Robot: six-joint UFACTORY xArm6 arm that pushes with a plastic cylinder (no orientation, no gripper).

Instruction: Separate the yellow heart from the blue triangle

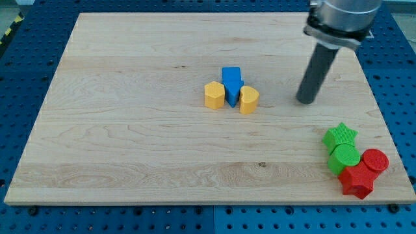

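Note:
The yellow heart [249, 99] sits near the board's middle, touching the right side of the blue triangle [233, 93]. A blue cube [231, 75] stands just above the triangle, and a yellow hexagon [214, 95] touches the triangle's left side. The four form one tight cluster. My tip [304, 101] rests on the board to the view's right of the yellow heart, well apart from it, at about the same height in the view.
The wooden board [130, 130] lies on a blue perforated table. At the lower right corner stands a cluster: a green star [340, 136], a green cylinder [344, 158], a red cylinder [375, 160] and a red star-like block [357, 181].

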